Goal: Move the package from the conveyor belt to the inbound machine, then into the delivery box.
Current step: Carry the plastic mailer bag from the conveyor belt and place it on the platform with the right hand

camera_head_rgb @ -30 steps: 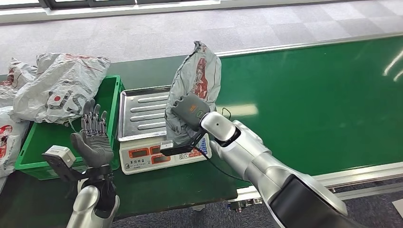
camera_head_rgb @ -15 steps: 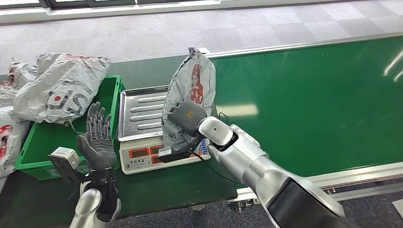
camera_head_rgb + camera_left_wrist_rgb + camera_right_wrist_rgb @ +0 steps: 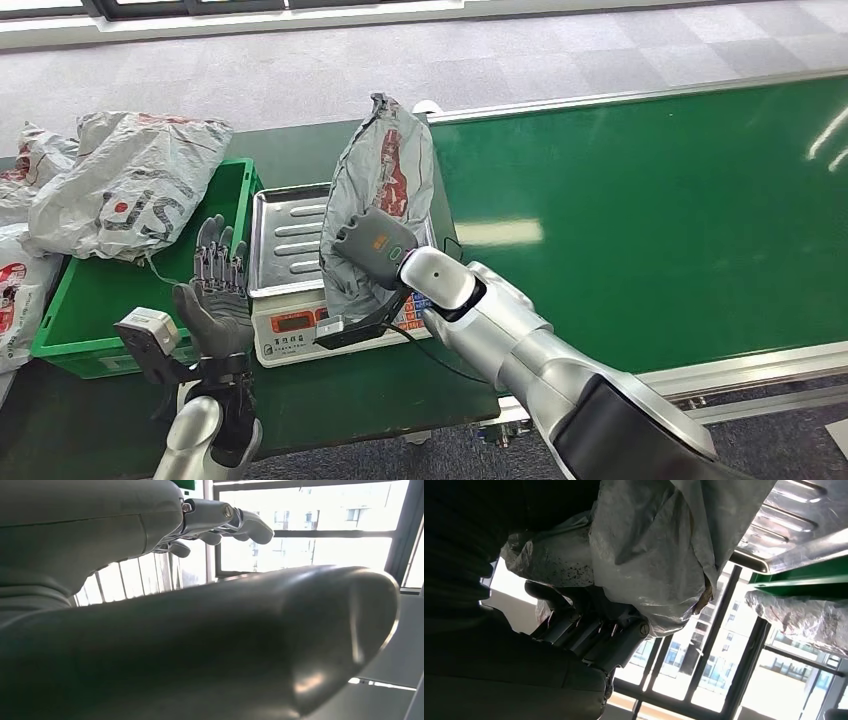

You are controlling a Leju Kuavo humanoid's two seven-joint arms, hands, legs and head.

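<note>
A grey plastic package with red print stands tall and crumpled over the right side of the steel scale tray. My right hand grips its lower part from the near side, and the right wrist view shows the dark fingers wrapped in the grey package above the ribbed tray. My left hand is raised in front of the green box, palm up, fingers apart, holding nothing. The left wrist view shows its fingers stretched out against bright windows.
The scale's display panel faces me under the tray. Several grey packages lie piled in and beside the green box at the left. The green conveyor belt runs off to the right, with a metal rail along its near edge.
My right hand has carried the package leftward, from the tray's right edge to over its right side. My left hand has shifted a little to the right and stayed open.
</note>
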